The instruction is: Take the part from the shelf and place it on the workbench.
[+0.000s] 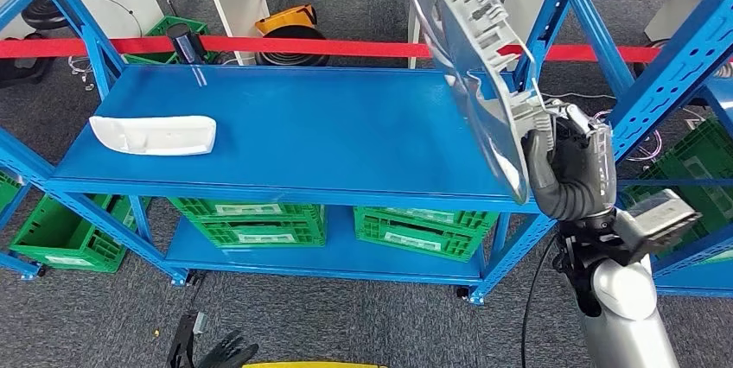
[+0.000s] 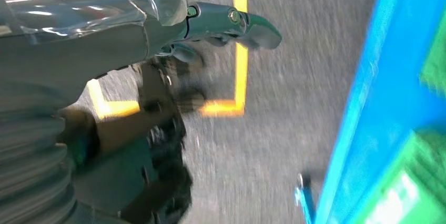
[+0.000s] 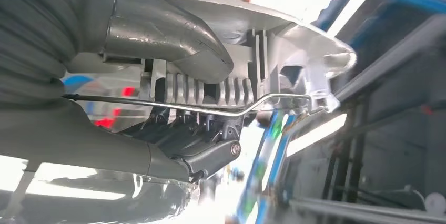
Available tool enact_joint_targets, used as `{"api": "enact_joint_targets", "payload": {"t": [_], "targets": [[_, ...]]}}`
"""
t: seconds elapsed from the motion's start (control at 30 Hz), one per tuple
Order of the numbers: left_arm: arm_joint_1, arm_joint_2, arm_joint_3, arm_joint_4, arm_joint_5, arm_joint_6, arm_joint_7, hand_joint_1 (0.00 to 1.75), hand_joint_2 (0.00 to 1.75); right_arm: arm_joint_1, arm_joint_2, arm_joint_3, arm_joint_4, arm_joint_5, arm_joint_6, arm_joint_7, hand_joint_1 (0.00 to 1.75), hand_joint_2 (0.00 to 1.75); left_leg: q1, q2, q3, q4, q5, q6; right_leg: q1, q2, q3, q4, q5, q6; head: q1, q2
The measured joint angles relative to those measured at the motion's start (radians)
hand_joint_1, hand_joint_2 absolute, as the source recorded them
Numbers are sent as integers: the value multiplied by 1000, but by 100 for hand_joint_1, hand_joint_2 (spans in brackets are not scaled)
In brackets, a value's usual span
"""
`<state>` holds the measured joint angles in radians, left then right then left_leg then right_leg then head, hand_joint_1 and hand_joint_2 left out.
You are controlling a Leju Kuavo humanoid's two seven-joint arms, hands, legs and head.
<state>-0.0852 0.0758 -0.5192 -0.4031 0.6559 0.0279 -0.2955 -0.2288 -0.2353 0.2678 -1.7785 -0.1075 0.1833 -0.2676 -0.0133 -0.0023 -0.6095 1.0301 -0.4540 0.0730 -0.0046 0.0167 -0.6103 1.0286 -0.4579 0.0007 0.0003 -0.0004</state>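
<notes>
Grey plastic part [image 1: 480,66] is off the blue shelf [image 1: 328,126], gripped upright by the right hand [image 1: 570,165] at the shelf's right end. Left hand's [image 2: 158,129] grip: nothing. Placement on the workbench remains outstanding.

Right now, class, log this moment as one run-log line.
right hand: grips large grey ribbed plastic part, lifted off shelf | left hand: hangs over floor, holds nothing | white plastic part: on blue shelf

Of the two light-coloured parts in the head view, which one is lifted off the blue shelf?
The large grey part, which the right hand holds up at the shelf's right end. The white part lies flat on the blue shelf, at its left.
</notes>
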Motion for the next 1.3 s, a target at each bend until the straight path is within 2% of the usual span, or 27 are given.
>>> {"api": "enact_joint_targets", "payload": {"t": [0.07,0.1,0.13,0.2,0.23,0.27,0.3,0.37,0.4,0.43,0.47,0.53,0.6,0.63,0.7,0.73,0.77,0.8,0.87,0.93,0.97,1.03,1.1,1.17,1.23,1.27,1.3], "targets": [[1,3,0,2,4,-1,-2,0,175,7,10,-23,-14,-86,49,-4,175,175,4,3,16,-30,12,-3,-1,-3,-5,6,-4,5,0,0],[0,3,0,3,5,-3,-4,0,175,8,13,-34,-20,-117,68,-4,175,175,9,4,25,-45,19,-6,-1,-4,-15,27,-15,6,0,0],[0,3,0,3,5,-5,-7,0,175,9,16,-46,-25,-142,84,-4,175,175,13,4,32,-56,24,-9,-2,-6,-35,69,-34,6,1,0],[2,2,0,5,7,-9,-11,0,175,14,18,-67,-29,-173,111,-3,175,175,15,4,33,-59,25,-11,-9,-6,-95,193,-81,10,1,0],[4,1,0,7,7,-10,-12,0,175,19,19,-75,-30,-182,125,-3,175,175,16,4,33,-59,25,-12,-14,-7,-120,241,-94,16,1,0],[5,0,0,8,7,-11,-12,0,175,24,19,-82,-31,-190,141,-2,175,175,17,4,33,-58,23,-15,-19,-7,-130,257,-94,26,1,0],[5,-1,-1,9,7,-12,-13,0,175,28,19,-88,-33,-200,159,-2,175,175,19,4,33,-56,22,-20,-24,-9,-118,233,-79,39,1,0],[5,-2,-2,10,7,-16,-14,0,175,34,18,-96,-38,-234,203,-3,175,175,24,4,32,-46,14,-35,-33,-15,-52,102,-30,64,1,0],[5,-2,-3,10,7,-18,-14,0,175,38,18,-100,-41,-263,233,-4,175,175,25,4,29,-37,9,-43,-35,-16,-22,44,-12,66,1,0],[5,-1,-4,11,7,-20,-16,0,175,42,19,-105,-46,-299,267,-5,175,175,24,3,26,-31,6,-51,-34,-17,-3,10,-3,61,1,0],[4,-1,-5,12,7,-22,-17,0,175,47,19,-109,-51,-336,301,-5,175,175,23,3,23,-27,4,-57,-31,-15,2,0,-3,52,0,0],[4,-2,-7,15,7,-26,-17,0,175,55,20,-113,-64,-407,361,2,175,175,24,2,21,-25,3,-64,-28,-11,1,3,-2,33,0,0],[3,-3,-8,17,10,-28,-17,0,175,58,25,-115,-79,-472,403,19,175,175,29,3,8,3,-20,-72,-31,-10,2,1,-1,17,-1,0],[3,-3,-8,18,12,-28,-18,0,175,59,29,-115,-86,-502,418,29,175,175,31,3,-12,45,-45,-77,-32,-10,4,0,0,10,-1,0],[3,-3,-9,21,15,-28,-17,0,175,64,37,-116,-94,-548,439,48,175,175,31,2,-72,175,-107,-82,-28,-10,4,0,0,2,-1,0],[4,-3,-9,22,17,-28,-17,0,175,69,41,-115,-96,-564,445,57,175,175,31,2,-100,234,-127,-83,-25,-10,3,0,0,1,-1,0],[4,-4,-9,24,18,-28,-16,0,175,75,45,-114,-97,-577,450,65,175,175,31,2,-115,262,-130,-81,-22,-9,4,1,-1,1,-1,0],[4,-4,-9,24,20,-28,-16,0,175,80,49,-113,-97,-588,454,72,175,175,30,2,-110,251,-114,-76,-19,-8,4,1,-1,1,-1,0],[4,-4,-9,25,23,-27,-15,0,175,87,55,-111,-99,-601,459,80,175,175,25,1,-52,131,-50,-58,-14,-6,6,0,-1,1,-1,0],[3,-3,-9,25,24,-27,-15,0,175,91,59,-109,-101,-609,460,85,175,175,17,1,5,21,-16,-41,-9,-4,5,0,0,3,0,0],[2,-2,-9,25,25,-27,-14,0,175,94,60,-108,-102,-614,461,89,175,175,13,2,16,-2,-14,-36,-9,-4,4,0,1,5,0,0],[1,-1,-9,25,31,-24,-10,0,175,102,64,-104,-103,-628,464,104,175,175,8,3,20,-12,-13,-34,-9,-5,3,-4,5,12,-1,0],[0,-2,-9,26,42,-23,-1,0,175,112,67,-96,-103,-639,467,120,175,175,12,6,32,-32,-2,-33,-9,-7,-7,11,-5,16,0,0],[-1,-5,-9,27,54,-23,6,0,175,123,67,-85,-103,-648,472,131,175,175,17,9,39,-48,10,-30,-11,-8,-49,97,-46,12,1,0],[-1,-6,-8,30,65,-24,10,0,175,141,68,-73,-100,-657,475,137,175,175,17,9,38,-49,11,-28,-15,-8,-108,225,-93,13,1,0],[0,-6,-8,32,71,-25,12,0,175,152,68,-67,-98,-659,475,140,175,175,16,8,38,-49,11,-28,-17,-8,-125,261,-102,18,1,0],[1,-6,-7,34,78,-27,15,0,175,162,68,-62,-96,-661,474,143,175,175,16,7,38,-48,11,-28,-18,-9,-124,260,-96,26,1,0]]}}
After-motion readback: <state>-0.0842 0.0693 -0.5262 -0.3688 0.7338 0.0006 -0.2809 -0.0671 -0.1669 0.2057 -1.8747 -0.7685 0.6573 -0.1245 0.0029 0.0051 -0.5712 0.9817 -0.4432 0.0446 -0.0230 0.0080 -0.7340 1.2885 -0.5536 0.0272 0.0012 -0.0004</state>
